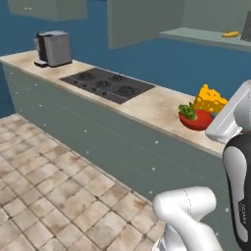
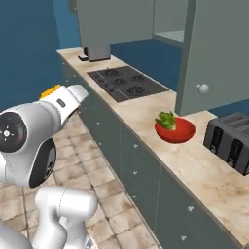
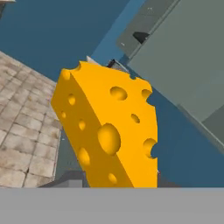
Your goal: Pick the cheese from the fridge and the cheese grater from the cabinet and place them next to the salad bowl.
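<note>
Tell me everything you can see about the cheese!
The cheese is a yellow-orange wedge dotted with round holes, smooth and waxy-looking. It is up in the air, tilted, gripped at the end of the robot's arm by the end effector, whose tips are hidden. In the left base view it appears above the red salad bowl.

No readable text, labels, brand names, numbers or signs appear anywhere. A small pale marking sits on the black side panel of the robot arm [image 1: 241, 206], in the left base view below the cheese [image 1: 210, 100], but it is too small and blurred to read.
</note>
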